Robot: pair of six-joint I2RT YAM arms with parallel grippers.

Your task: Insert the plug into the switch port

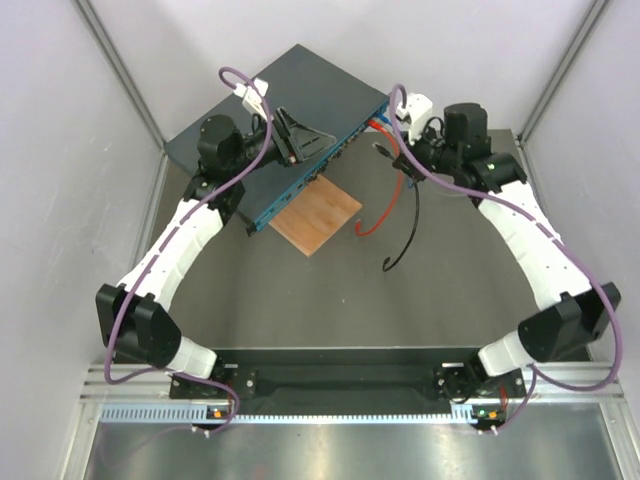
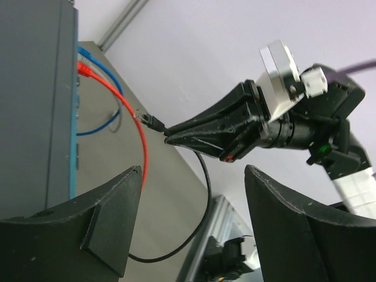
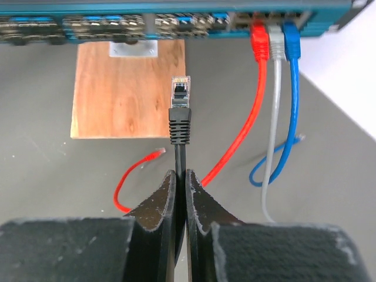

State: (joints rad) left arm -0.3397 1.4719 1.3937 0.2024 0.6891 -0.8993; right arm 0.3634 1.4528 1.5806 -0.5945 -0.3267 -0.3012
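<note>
The right pincer [image 3: 181, 175] grasps the black cable [image 3: 180, 155] behind the plug [image 3: 180, 97], so it may tilt and miss the switch [image 3: 117, 26] port.

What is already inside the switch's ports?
A red cable, a grey cable and a blue cable sit in neighbouring ports of the switch. Their tips are hidden inside. The other ports are too blurred to judge.

Soft, bright, even light falls from above in all views, leaving only faint shadows on the grey surface [image 1: 300, 310] and a dull sheen on the steel plate [image 1: 330, 455] at the near edge. In the wrist views the near fingers [image 2: 88, 235] look dark and slightly soft, while the plug [image 3: 180, 94] is sharp.
</note>
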